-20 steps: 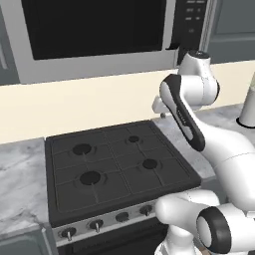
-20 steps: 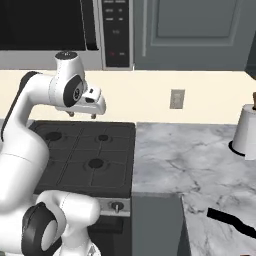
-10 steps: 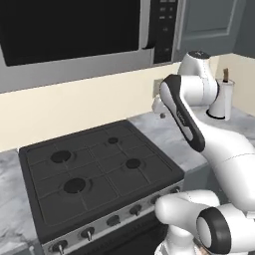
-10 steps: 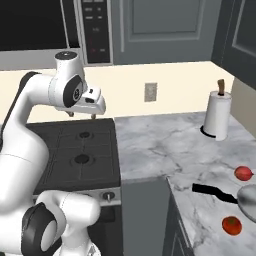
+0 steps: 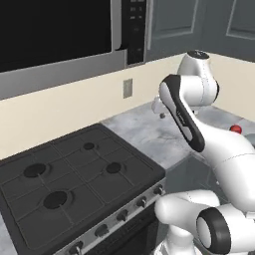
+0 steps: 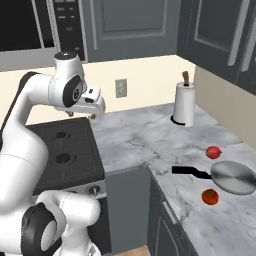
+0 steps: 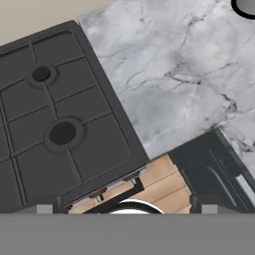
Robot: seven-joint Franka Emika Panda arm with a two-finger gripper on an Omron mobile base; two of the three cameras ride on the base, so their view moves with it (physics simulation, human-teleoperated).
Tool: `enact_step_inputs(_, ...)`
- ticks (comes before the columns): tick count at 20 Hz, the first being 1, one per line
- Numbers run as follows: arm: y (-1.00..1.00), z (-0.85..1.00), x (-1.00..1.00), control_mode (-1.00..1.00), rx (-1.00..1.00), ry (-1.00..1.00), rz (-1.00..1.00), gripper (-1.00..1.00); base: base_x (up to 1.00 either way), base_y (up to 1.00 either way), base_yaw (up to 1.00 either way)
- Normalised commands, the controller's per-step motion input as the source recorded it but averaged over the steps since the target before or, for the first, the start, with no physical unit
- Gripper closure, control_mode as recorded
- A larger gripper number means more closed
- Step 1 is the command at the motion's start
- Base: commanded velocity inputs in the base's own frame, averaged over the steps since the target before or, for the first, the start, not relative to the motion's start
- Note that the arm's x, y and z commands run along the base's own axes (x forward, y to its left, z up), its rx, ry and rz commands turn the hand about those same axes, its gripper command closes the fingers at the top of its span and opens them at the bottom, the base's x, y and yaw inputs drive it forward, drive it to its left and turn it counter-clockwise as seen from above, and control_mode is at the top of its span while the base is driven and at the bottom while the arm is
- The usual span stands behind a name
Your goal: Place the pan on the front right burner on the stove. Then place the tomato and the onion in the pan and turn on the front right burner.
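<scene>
Two red round items sit by the pan (image 6: 233,177) on the marble counter (image 6: 150,145), far right in my right base view: one (image 6: 213,152) just beyond the rim, the other (image 6: 210,197) just in front of it, neither touching as far as I can tell; which is the tomato and which the onion I can't say at this size. Pan lies flat, silver, its black handle (image 6: 190,172) pointing left toward the stove (image 6: 65,155). Paper towel roll (image 6: 184,105) stands upright farther back near the wall, well apart from the pan. My gripper (image 6: 80,114) hangs in the air over the seam between stove and counter, fingers pointing down, jaws spread wide with nothing between them; in the left base view I see it at (image 5: 158,111), mostly hidden behind the forearm. Stove is bare, four burners under black grates; front right burner (image 5: 113,168) has nothing on it, also seen from the hand camera at (image 7: 63,133). Knobs (image 5: 122,215) line the silver front panel. One small red thing (image 5: 235,129) peeks past the arm on the counter in the left view. Microwave (image 5: 64,35) hangs above the stove, outlet (image 5: 128,88) on the cream wall beside it.
</scene>
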Motion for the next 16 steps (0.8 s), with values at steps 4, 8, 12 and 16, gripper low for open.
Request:
enact_step_inputs(4, 0.0, 0.0, 0.0, 1.0, 0.0, 0.0, 0.0, -1.0, 0.0, -0.08, -0.37)
enact_step_inputs(8, 0.0, 0.0, 0.0, 1.0, 0.0, 0.0, 0.0, -1.0, 0.02, -0.04, -0.31)
enact_step_inputs(12, 0.0, 0.0, 0.0, 1.0, 0.0, 0.0, 0.0, -1.0, 0.23, -0.12, -0.14)
enact_step_inputs(16, 0.0, 0.0, 0.0, 1.0, 0.0, 0.0, 0.0, -1.0, 0.39, -0.27, -0.04)
